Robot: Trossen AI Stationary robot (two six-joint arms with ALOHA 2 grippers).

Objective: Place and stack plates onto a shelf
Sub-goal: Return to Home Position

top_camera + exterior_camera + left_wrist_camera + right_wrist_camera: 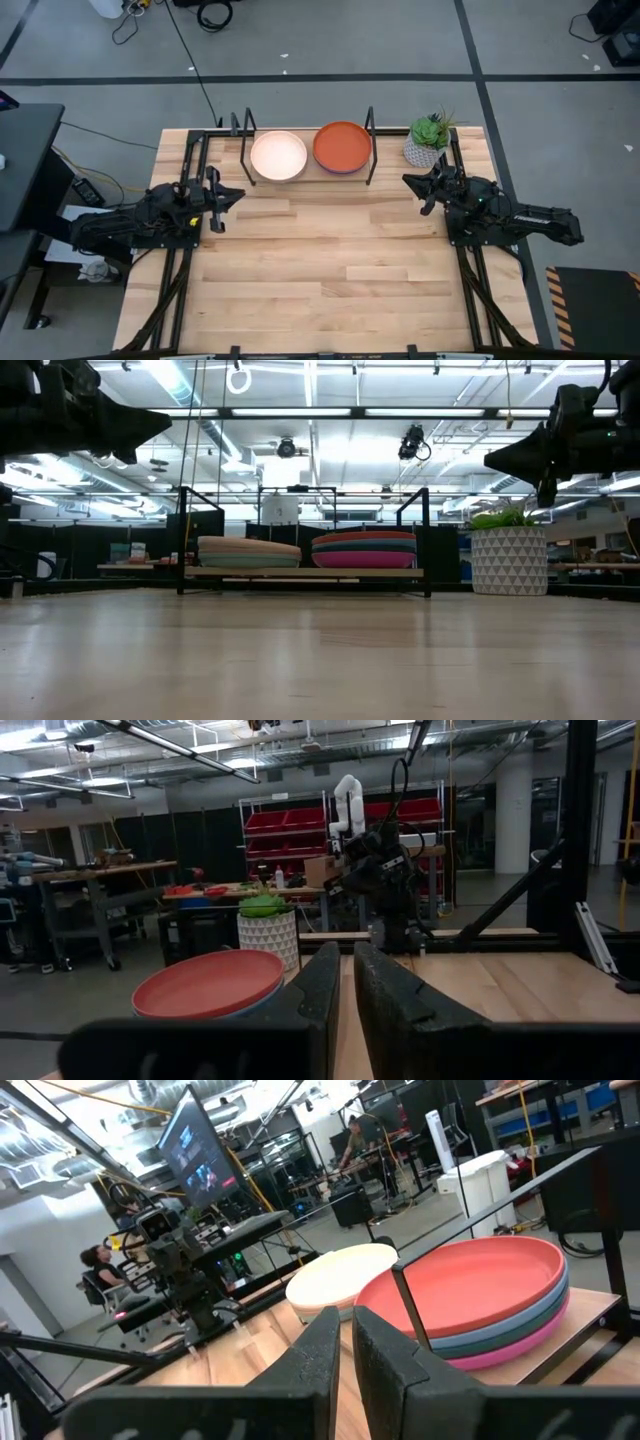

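Plates are sitting in two stacks on the shelf [310, 178] at upper centre: cream-topped stack [278, 156] left, orange-topped stack [342, 147] right. The left gripper [238, 194] and right gripper [408, 181] are hanging empty, fingers nearly together, over the surface [330, 260] edges. Stacking is apparently finishing; both arms are still, with the plates left on the shelf.

Quick rundown of my table [330, 270] right now. The shelf [310, 178] sits at the far edge, roughly centred. Two piles of plates are on it, the left stack [278, 156] and the right stack [342, 147], just beside each other. A potted plant [428, 140] stands on the table just right of the shelf. My left gripper [236, 196] hangs above the table off the shelf's near-left corner. My right gripper [410, 181] is off the near-right corner, in front of the plant.
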